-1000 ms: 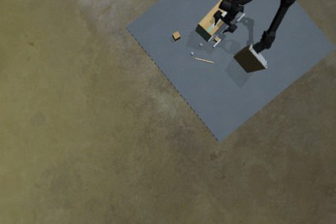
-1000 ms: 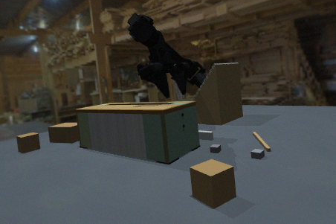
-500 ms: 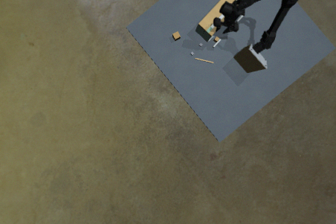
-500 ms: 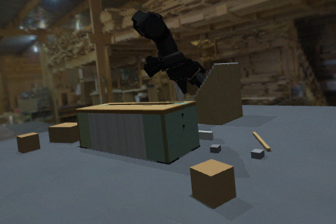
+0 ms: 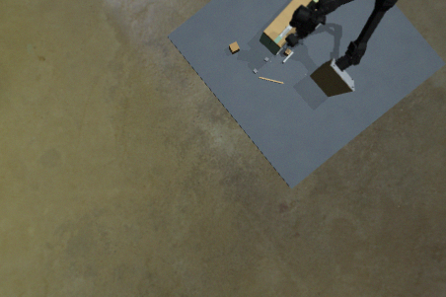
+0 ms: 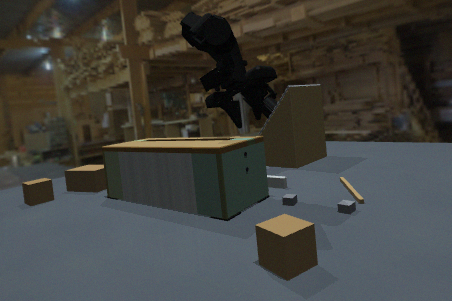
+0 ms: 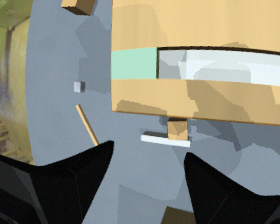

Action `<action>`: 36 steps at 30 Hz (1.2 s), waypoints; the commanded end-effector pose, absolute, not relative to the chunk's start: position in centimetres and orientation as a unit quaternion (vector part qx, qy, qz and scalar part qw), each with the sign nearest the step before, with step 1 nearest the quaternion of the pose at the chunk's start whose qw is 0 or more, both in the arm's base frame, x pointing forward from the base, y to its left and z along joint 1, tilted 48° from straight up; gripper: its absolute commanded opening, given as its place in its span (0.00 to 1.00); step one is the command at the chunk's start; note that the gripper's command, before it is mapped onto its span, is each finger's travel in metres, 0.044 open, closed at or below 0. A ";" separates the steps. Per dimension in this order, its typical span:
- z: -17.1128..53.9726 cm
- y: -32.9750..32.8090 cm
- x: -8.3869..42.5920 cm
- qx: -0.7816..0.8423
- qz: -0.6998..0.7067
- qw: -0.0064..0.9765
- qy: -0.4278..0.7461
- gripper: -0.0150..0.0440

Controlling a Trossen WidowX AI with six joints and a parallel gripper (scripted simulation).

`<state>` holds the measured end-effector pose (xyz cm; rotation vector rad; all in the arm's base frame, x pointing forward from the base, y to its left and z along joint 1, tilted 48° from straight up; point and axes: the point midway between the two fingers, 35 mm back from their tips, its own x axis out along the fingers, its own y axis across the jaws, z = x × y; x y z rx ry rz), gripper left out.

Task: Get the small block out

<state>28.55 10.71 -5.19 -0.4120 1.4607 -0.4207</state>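
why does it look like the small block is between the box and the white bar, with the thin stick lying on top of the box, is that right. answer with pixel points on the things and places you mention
The stick (image 5: 271, 80) (image 6: 351, 190) (image 7: 87, 125) is not on top of the box (image 5: 288, 14) (image 6: 157, 179) (image 7: 200, 97); the top view shows it on the table (image 5: 247, 112) (image 6: 150, 259) (image 7: 140, 172). The rest stands.

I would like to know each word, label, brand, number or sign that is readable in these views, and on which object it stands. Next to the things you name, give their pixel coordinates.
None: I find no readable text in any view. The long box (image 5: 287, 14) (image 6: 158, 181) (image 7: 200, 97) has two small dark marks (image 6: 246, 162) on its green end, too small to identify; I cannot read them as letters or numbers.
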 end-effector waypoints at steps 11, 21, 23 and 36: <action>-5.0 10.6 27.4 -0.672 0.224 0.407 0.577 0.74; -4.9 10.7 27.2 -0.777 0.344 0.208 0.484 0.74; -4.8 10.7 27.1 -0.791 0.364 0.165 0.463 0.74; -4.5 10.8 26.8 -0.820 0.465 -0.130 0.307 0.74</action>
